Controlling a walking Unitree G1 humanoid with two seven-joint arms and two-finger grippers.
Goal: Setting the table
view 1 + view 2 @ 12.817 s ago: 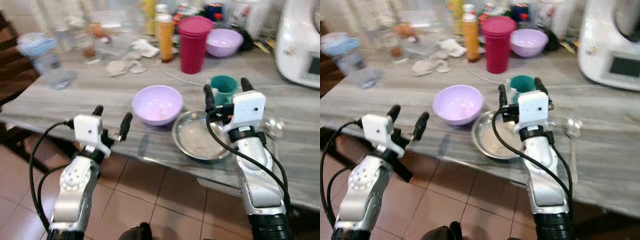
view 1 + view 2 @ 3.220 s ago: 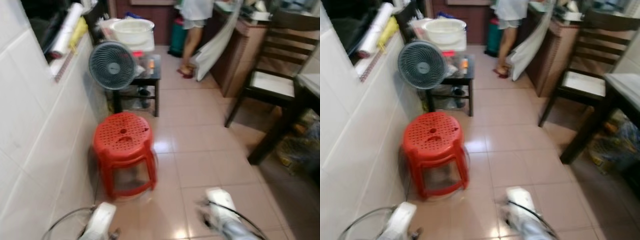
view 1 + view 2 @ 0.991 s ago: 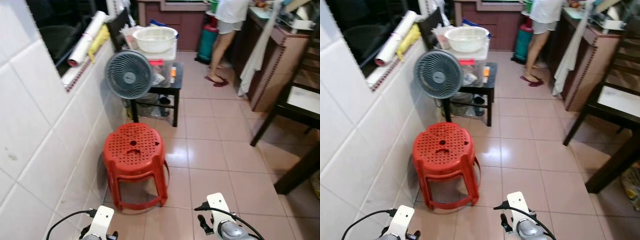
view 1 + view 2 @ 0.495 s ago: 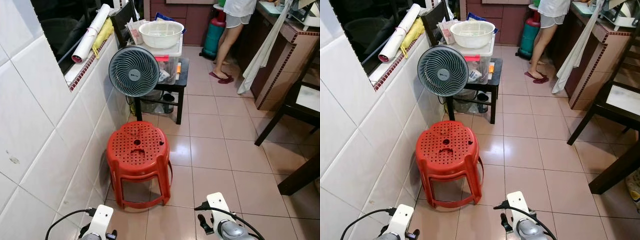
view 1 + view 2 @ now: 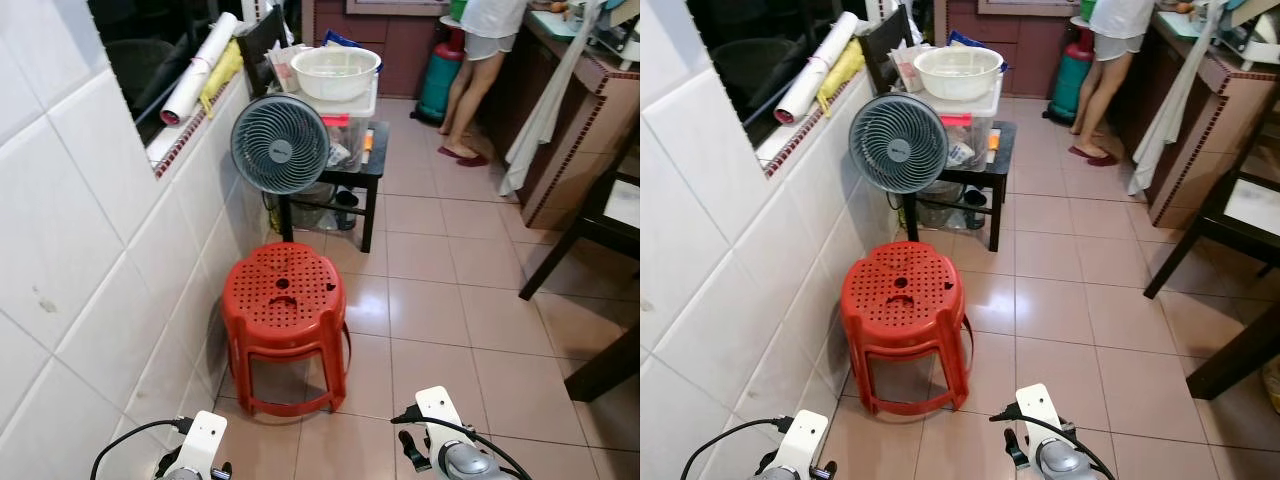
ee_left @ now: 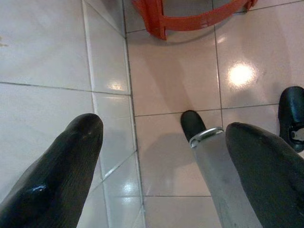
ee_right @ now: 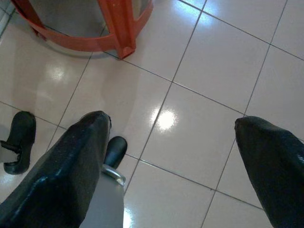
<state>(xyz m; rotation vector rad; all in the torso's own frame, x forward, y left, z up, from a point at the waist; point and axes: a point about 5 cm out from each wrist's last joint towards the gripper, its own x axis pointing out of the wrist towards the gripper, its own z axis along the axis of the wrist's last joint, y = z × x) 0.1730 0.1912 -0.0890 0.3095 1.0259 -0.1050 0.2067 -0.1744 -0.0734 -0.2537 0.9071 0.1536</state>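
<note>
Looking down at a red stool (image 5: 285, 300); my left gripper (image 6: 166, 161) and right gripper (image 7: 175, 156) hang spread, empty, near its legs.

Occlusions and cut-offs noted

I see the person (image 5: 478, 60) cropped above the waist; both arms cut off low; contents of the basin (image 5: 335, 72) unreadable.

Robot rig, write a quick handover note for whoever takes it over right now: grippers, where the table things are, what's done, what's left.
Left gripper: jaws open, empty, hanging low over the floor tiles by the wall.
Right gripper: jaws open, empty, low over the tiles.
Ahead: red plastic stool, grey fan by a small black table holding a white basin; a person stands at the far counter.
No tableware in hand, so nothing confirmable as done. Left: find the dishes and set them.
</note>
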